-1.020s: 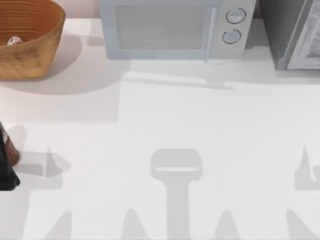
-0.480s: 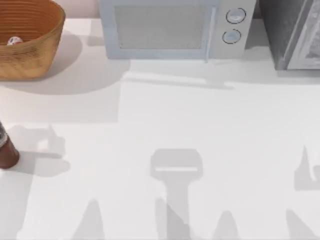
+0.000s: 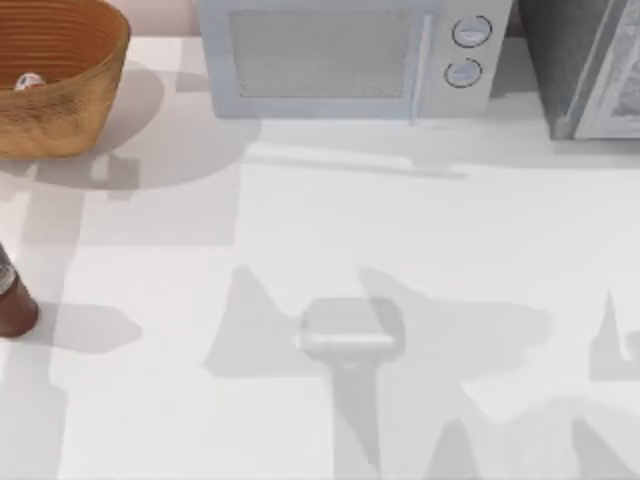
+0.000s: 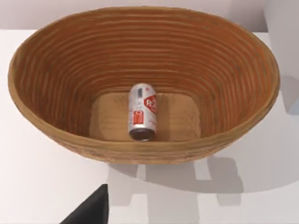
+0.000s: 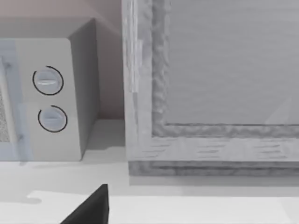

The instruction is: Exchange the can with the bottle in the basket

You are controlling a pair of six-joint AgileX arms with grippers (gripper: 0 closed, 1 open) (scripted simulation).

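The basket (image 3: 70, 110) stands at the table's far left corner in the top view. The can (image 3: 28, 82) shows inside it. In the left wrist view the can (image 4: 142, 116) lies on its side on the floor of the basket (image 4: 56, 135), gold end toward the camera. The bottle (image 3: 12, 300) stands upright at the table's left edge, nearer the front, with nothing holding it. A dark part of my left gripper (image 4: 91, 211) hangs above the table just in front of the basket. A dark part of my right gripper (image 5: 91, 207) shows at the bottom left of the right wrist view.
A pale blue microwave (image 3: 340, 55) stands along the back edge, right of the basket, its two dials (image 5: 49, 100) seen from the right wrist. A grey appliance (image 3: 590, 70) fills the back right corner. Arm shadows cross the white table (image 3: 320, 220).
The dark left gripper seen at the bottle one second ago has left the top view. The bottle stays upright in place. The arm's shadow has shifted toward the basket.
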